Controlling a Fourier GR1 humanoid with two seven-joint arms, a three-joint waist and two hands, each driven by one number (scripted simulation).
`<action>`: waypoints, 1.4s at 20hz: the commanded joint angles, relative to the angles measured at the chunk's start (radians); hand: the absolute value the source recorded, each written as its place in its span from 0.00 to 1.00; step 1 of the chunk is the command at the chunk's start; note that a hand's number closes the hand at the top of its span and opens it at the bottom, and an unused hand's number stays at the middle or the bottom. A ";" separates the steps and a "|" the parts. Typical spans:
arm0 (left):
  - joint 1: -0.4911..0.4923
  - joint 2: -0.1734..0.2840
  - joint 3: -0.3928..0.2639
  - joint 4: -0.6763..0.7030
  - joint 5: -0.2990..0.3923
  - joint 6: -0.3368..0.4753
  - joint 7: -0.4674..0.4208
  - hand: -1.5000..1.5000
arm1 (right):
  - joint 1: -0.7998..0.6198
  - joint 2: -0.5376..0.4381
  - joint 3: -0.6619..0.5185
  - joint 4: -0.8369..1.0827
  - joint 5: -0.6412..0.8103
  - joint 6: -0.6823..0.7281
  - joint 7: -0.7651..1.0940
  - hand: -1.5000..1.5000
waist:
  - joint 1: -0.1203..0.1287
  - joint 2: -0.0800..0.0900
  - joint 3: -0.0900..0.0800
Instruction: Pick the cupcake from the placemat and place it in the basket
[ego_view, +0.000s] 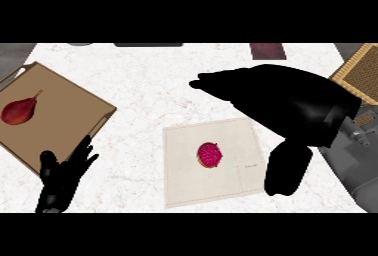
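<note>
The white marbled counter (148, 90) carries a shallow brown tray at left, holding a red pear (19, 111). The right hand (288, 107) hovers above a pale square cloth placemat (184, 185), fingers seemingly straight, holding nothing. The left hand (63, 177) rests open, fingers spread. The pink-frosted cupcake (211, 155) sits mid-placemat.

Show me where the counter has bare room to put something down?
The widest bare patch of counter lies between the brown tray holding the pear and the right hand. A narrower strip runs between the left hand and the placemat. The right side is crowded: the hand hangs over the placemat, beside the cupcake.
</note>
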 joint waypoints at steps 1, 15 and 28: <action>0.004 -0.010 -0.004 0.051 -0.012 0.004 0.052 0.50 | 0.062 0.089 0.075 -0.011 0.119 -0.051 0.050 0.00 | 0.008 0.009 -0.007; 0.021 -0.043 0.012 0.066 -0.042 -0.036 0.032 0.50 | 0.265 0.141 0.154 0.109 0.459 -0.056 -0.204 0.00 | 0.008 0.011 -0.007; 0.006 -0.086 0.028 0.041 -0.080 -0.040 0.066 0.50 | 0.341 0.255 0.177 0.278 0.695 -0.167 -0.398 0.00 | 0.011 0.010 -0.007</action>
